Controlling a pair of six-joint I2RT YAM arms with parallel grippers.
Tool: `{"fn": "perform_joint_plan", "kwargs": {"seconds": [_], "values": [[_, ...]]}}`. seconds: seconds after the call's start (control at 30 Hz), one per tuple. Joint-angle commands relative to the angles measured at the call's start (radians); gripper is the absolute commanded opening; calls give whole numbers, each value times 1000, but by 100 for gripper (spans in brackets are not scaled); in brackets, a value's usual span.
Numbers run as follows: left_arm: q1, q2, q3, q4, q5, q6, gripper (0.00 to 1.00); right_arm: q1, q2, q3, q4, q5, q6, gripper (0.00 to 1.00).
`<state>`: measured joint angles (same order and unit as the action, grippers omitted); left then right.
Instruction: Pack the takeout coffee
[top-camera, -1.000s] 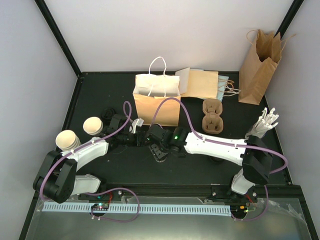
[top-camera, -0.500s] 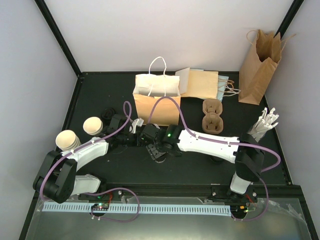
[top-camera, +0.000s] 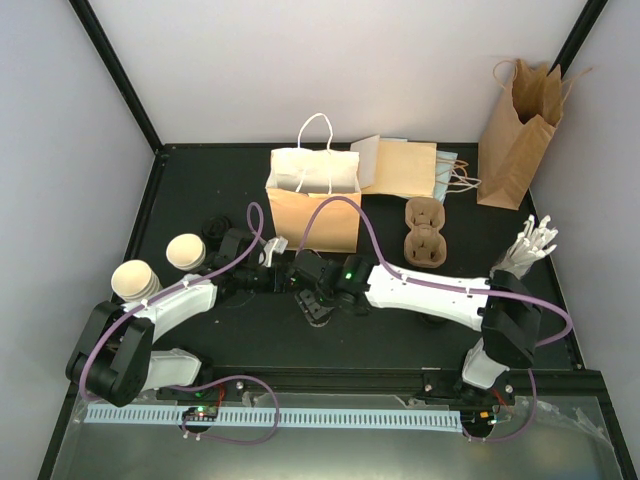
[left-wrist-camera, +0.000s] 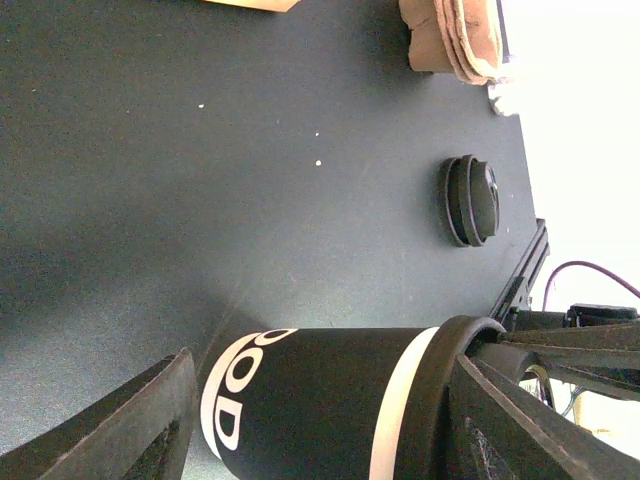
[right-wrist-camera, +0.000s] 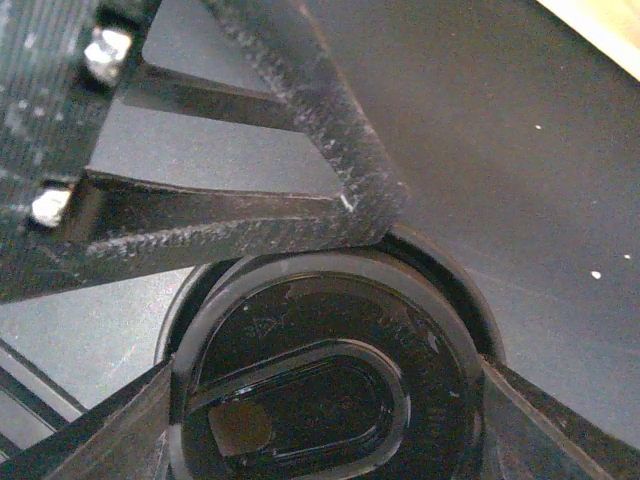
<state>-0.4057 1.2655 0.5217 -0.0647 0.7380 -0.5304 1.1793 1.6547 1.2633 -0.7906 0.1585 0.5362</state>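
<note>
A takeout coffee cup (left-wrist-camera: 320, 400), black-sided with a white band and white letters, stands between both grippers at the table's middle. It carries a black lid (right-wrist-camera: 320, 400). My right gripper (right-wrist-camera: 330, 380) comes down from above, with a finger against each side of the lid rim. In the top view the right gripper (top-camera: 312, 290) hides the cup. My left gripper (left-wrist-camera: 322, 360) stands wide. One finger (left-wrist-camera: 130, 420) sits just off the cup's base with a thin gap, the other finger (left-wrist-camera: 530, 420) at the lid rim. Two lidless cream cups (top-camera: 185, 250) (top-camera: 135, 280) stand at the left.
A kraft bag with white handles (top-camera: 313, 200) stands open behind the grippers, and flat bags (top-camera: 405, 165) lie beside it. A pulp cup carrier (top-camera: 424, 232) sits to the right. A tall bag (top-camera: 515, 135) stands far right. Loose black lids (top-camera: 215, 228) lie near the cream cups.
The right arm swung a little to the left and came back to the right. The left arm stayed put. Neither gripper's jaws changed.
</note>
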Motion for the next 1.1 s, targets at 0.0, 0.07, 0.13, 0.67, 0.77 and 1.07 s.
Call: {"fn": "perform_joint_plan", "kwargs": {"seconds": [0.0, 0.07, 0.13, 0.67, 0.77, 1.07], "values": [[-11, 9, 23, -24, 25, 26, 71, 23, 161, -92, -172, -323, -10, 70], [-12, 9, 23, -22, 25, 25, 71, 23, 178, -89, -204, -334, -15, 70], [-12, 9, 21, -22, 26, 25, 71, 23, 189, -78, -237, -321, -17, 70], [-12, 9, 22, -27, 22, 27, 71, 35, 201, -15, -271, 92, 73, 70], [-13, 8, 22, -26, 22, 28, 71, 36, 171, -60, -168, 50, 53, 70], [-13, 9, 24, -28, 20, 29, 71, 36, 126, -162, -40, -263, 8, 71]]}}
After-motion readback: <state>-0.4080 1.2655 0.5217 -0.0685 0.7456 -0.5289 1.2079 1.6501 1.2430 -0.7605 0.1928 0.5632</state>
